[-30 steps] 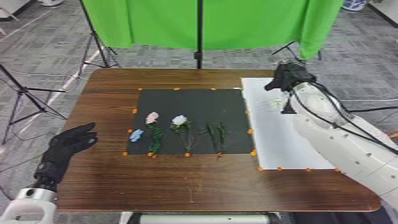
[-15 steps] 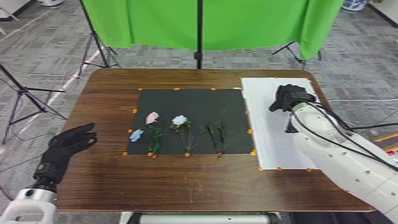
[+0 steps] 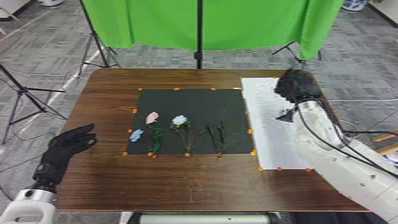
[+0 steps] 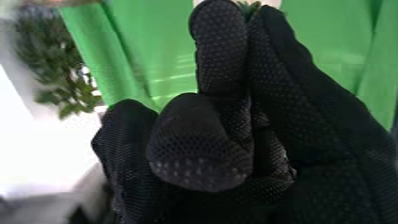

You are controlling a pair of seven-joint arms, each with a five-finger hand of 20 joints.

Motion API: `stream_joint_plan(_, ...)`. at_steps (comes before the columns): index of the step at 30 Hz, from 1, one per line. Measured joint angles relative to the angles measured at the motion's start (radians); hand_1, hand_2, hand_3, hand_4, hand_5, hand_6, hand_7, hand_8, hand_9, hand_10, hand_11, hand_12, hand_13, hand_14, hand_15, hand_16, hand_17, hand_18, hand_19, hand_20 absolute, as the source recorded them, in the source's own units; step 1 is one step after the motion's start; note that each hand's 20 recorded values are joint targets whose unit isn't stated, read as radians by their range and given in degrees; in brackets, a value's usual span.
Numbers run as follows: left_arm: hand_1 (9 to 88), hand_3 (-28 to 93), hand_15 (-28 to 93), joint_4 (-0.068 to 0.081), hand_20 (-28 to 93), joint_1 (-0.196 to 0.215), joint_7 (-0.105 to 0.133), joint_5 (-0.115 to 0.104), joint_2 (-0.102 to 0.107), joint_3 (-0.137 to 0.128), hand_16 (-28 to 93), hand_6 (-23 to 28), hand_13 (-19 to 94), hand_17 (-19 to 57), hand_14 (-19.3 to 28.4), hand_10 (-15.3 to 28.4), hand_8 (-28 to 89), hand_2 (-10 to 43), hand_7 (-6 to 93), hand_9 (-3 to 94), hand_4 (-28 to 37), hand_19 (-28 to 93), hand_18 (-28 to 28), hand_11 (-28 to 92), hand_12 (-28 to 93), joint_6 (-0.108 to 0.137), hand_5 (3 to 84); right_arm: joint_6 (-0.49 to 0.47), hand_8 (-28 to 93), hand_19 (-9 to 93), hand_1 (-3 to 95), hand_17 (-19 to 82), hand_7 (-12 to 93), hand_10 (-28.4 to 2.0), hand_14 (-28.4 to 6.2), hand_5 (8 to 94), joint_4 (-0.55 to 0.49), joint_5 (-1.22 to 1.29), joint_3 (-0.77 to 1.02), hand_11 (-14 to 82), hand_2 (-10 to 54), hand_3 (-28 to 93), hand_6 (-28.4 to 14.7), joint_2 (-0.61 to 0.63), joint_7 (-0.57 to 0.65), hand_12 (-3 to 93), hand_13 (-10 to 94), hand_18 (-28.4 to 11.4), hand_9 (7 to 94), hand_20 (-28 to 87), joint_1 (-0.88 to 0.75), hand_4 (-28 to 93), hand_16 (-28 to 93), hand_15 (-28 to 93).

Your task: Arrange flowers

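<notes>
Over the far part of the white sheet, my right hand is raised. In the right wrist view, my right hand pinches a pale flower with green at its base; most of it is hidden. On the black mat lie a pink flower with a leafy stem, a whitish flower, a small blue flower and dark green stems. My left hand is at the table's left side with relaxed fingers.
Orange markers line the edges of the mat and the sheet on the brown table. A green cloth hangs behind the table, with black stands beside it. My right forearm crosses the table's right edge.
My right hand moved nearer and then back away over the white sheet, ending slightly right of its first place. My left hand and the flowers on the mat have stayed put.
</notes>
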Motion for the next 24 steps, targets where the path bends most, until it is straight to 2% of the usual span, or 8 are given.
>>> stream_joint_plan(4,41.4,64,22,0.0,19,0.0,-0.004,0.0,0.003,0.0,-2,4.8,39,9.3,17.1,12.9,-7,-9.5,13.7,44.7,-8.2,10,12.8,21,11,-0.004,44.1,0.016,10,93,61.9,64,26,-7.9,-0.9,79.6,-0.124,0.079,-0.004,11.5,-9.5,58,-0.6,0.008,-0.006,45.1,92,-14.6,93.1,61,0.023,-19,37,63)
stream_joint_plan(9,41.3,64,22,0.002,19,-0.004,-0.005,0.0,0.007,0.0,-2,4.8,39,9.2,17.1,12.9,-7,-9.5,13.7,44.7,-8.2,10,12.8,21,11,-0.012,44.1,0.001,10,93,61.6,64,27,-8.0,-0.8,79.4,-0.208,-0.052,-0.01,11.4,-9.5,58,-0.5,-0.034,-0.044,45.3,91,-14.7,93.0,61,0.032,-19,37,63)
stream_joint_plan(13,41.2,64,22,0.005,19,-0.009,-0.005,0.0,0.009,0.002,-2,4.8,39,9.2,17.1,12.9,-7,-9.5,13.6,44.7,-8.1,10,12.8,21,11,-0.018,44.1,-0.013,10,93,61.0,64,27,-7.8,-0.8,78.9,-0.21,-0.168,-0.05,11.5,-9.5,59,-0.1,-0.1,-0.07,45.9,91,-14.6,92.6,61,0.032,-18,37,63)
stream_joint_plan(24,41.0,64,22,0.021,19,-0.036,-0.003,-0.001,0.012,0.02,-2,4.9,39,9.1,17.1,13.0,-7,-9.5,13.3,44.7,-8.1,10,12.9,21,11,-0.027,44.1,-0.075,9,93,60.1,63,29,-7.5,-1.2,78.0,-0.128,-0.168,-0.168,11.8,-9.5,59,0.1,-0.263,-0.088,46.4,90,-14.6,92.1,61,0.004,-18,37,63)
